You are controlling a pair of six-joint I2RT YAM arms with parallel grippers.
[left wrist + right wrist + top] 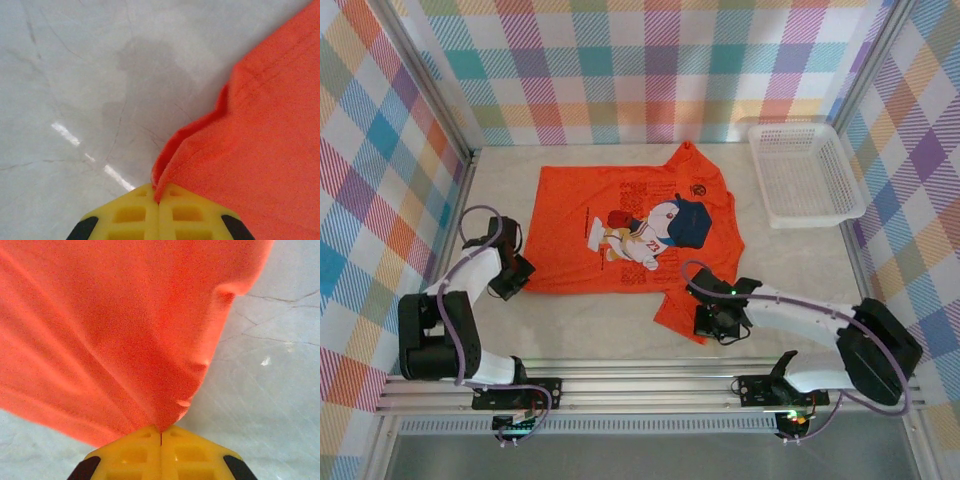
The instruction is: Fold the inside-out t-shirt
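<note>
The inside-out t-shirt (635,230) lies flat in the middle of the table, bright orange-red with a cartoon print on its chest. My left gripper (517,272) is shut on the shirt's near left corner. In the left wrist view the yellow fingers (159,200) meet, with the t-shirt (250,150) edge pinched between them. My right gripper (712,318) is shut on the near sleeve at the shirt's lower right. In the right wrist view the t-shirt (125,330) cloth rises in creases from the closed yellow jaws of my right gripper (161,432).
A white mesh basket (805,172) stands at the back right of the pale table (590,330). Plaid walls close in the back and both sides. A metal rail (650,392) runs along the near edge.
</note>
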